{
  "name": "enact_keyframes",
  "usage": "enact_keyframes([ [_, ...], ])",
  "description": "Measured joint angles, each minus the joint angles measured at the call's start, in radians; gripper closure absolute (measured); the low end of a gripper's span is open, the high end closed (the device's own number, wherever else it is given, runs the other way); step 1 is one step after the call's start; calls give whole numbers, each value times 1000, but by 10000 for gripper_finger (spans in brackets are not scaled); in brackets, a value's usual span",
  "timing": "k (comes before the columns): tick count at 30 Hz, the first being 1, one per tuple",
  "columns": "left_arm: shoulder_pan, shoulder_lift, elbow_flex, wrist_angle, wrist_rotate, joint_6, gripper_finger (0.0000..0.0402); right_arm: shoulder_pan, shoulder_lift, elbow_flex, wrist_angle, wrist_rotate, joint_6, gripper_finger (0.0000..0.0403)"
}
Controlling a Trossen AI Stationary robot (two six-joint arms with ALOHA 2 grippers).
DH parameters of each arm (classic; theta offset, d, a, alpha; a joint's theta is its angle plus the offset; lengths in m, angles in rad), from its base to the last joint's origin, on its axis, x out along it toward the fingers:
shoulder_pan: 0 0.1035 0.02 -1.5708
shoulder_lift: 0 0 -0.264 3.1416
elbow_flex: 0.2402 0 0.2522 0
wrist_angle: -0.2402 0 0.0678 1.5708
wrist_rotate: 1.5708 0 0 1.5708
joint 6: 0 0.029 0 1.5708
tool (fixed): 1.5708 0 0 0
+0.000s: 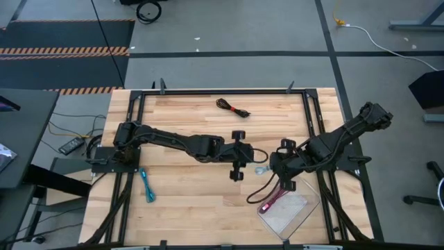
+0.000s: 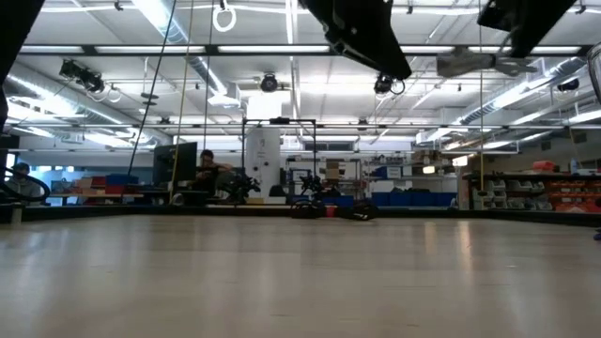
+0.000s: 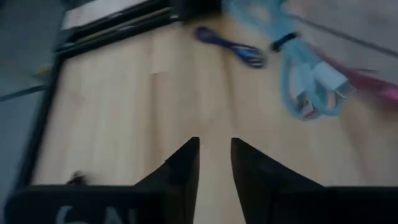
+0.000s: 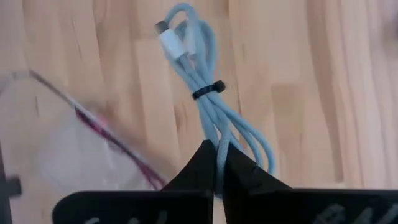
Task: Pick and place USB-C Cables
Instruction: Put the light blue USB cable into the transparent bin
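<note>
My right gripper [image 4: 217, 149] [image 1: 272, 167] is shut on the pale blue cable [image 4: 202, 81] [image 1: 260, 169] just left of the clear tray [image 1: 295, 215]. The maroon cable [image 1: 274, 201] lies in the tray. My left gripper [image 3: 215, 146] [image 1: 237, 173] is open and empty above the table's middle, beside the pale blue cable [image 3: 311, 81]. The purple cable [image 3: 230, 46] lies on the wood near the tray. The teal cable [image 1: 147, 185] lies at the near left. The black-and-red cable [image 1: 232, 107] lies at the far middle. My right gripper pinches the pale blue cable's looped end [image 4: 217, 138] between its two fingers, on the near side of the black tie [image 4: 208, 89]. The fingers slant down from the table's right. The bundle reaches out past the fingertips, its white plug [image 4: 169, 42] farthest off; whether it touches the wood I cannot tell.
A dark frame [image 1: 316, 111] runs along the table's edges. The two grippers stand close together at the table's middle. Bare wood [image 1: 187, 201] lies between the teal cable and the tray. A long white cord [image 1: 378, 38] lies on the floor beyond the table.
</note>
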Motion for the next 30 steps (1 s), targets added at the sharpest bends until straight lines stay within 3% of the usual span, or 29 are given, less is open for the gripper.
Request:
enact_keyframes([
  [5,9,0,0,-29,-129,9,267,48,0,0,-29,-140,-19,393],
  [12,35,0,0,-116,-123,-9,249,159,0,0,-9,-290,74,393],
  [17,36,0,0,-126,-120,-31,252,202,0,0,-2,-230,183,364],
  [25,33,0,0,-143,-119,-34,253,223,0,1,35,-222,188,263],
  [30,33,0,0,-156,-119,-35,253,224,0,1,34,-192,188,231],
])
